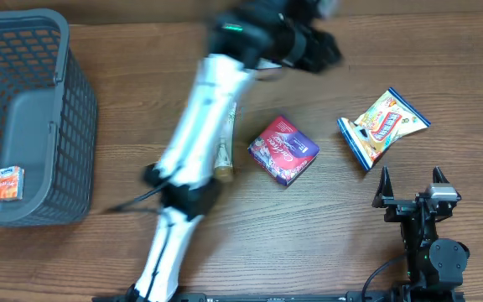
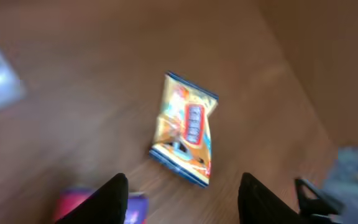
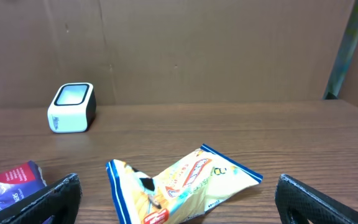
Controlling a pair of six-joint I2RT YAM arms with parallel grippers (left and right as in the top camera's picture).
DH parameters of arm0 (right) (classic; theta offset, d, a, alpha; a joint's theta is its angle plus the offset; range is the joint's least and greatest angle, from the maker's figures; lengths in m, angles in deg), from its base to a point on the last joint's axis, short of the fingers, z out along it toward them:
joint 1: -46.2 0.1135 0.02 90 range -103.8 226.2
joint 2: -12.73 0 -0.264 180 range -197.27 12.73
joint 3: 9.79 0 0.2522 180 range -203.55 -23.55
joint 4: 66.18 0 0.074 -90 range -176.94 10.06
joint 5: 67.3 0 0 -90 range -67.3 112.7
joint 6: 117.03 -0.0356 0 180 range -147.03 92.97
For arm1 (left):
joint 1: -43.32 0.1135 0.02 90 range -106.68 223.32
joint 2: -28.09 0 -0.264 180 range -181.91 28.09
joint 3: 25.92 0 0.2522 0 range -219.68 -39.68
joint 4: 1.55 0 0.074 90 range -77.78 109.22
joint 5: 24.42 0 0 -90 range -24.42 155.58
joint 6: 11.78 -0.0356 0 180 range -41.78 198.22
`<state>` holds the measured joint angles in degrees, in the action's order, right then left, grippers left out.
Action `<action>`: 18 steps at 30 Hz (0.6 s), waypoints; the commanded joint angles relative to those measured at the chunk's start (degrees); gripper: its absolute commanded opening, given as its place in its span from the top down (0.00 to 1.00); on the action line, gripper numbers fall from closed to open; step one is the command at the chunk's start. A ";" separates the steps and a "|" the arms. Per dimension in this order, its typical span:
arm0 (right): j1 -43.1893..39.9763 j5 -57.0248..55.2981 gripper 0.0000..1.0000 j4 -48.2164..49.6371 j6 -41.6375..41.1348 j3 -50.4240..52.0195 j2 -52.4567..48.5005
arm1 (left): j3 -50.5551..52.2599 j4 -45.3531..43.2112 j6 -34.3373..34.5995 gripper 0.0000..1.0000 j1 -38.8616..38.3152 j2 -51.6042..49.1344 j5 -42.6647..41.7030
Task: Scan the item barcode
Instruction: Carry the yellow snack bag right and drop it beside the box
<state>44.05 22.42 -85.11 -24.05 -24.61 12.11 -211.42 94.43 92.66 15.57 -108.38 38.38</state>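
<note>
Probably the step was picking up the yellow snack packet [image 2: 188, 127]: the left gripper [image 2: 184, 182] hung short of it, jaws released, nothing between them. You needed to centre on its middle, drop square and pinch across the narrow width, leaving the broad faces bare for the white scanner [image 3: 71, 107] near the far edge. The packet lay on the worktop's [image 1: 443, 67] right half, crinkled, glossy, blue-trimmed ends, just beyond the right gripper [image 1: 410, 174], which was spread wide and empty.

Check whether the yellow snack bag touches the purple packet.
Apart. The overhead view shows a strip of bare table between the yellow snack bag and the purple packet.
</note>
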 commanded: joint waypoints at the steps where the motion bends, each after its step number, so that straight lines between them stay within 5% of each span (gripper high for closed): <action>1: 0.39 -0.09 0.00 0.33 0.07 0.61 0.46 | -1.05 5.38 -1.14 0.49 9.49 14.40 5.51; 3: 0.39 -0.09 0.00 0.33 0.07 0.61 0.46 | -1.03 9.14 -1.09 0.36 16.06 19.41 5.44; 5: 0.37 -0.09 0.00 0.33 0.07 0.61 0.46 | -1.03 14.49 -1.18 0.33 24.24 24.00 5.60; 8: 0.37 -0.09 0.00 0.33 0.07 0.61 0.46 | 0.11 14.60 -3.74 0.00 35.04 28.92 2.51; 12: 0.39 -0.09 0.00 0.33 0.07 0.61 0.46 | 0.83 14.60 -5.60 0.00 45.13 32.24 2.93; 18: 0.39 -0.09 0.00 0.33 0.07 0.61 0.46 | 8.26 14.60 -5.84 0.00 61.61 35.76 16.28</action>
<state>44.05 22.45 -85.13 -24.03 -24.61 12.11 -207.33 108.88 88.25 69.86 -75.07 46.54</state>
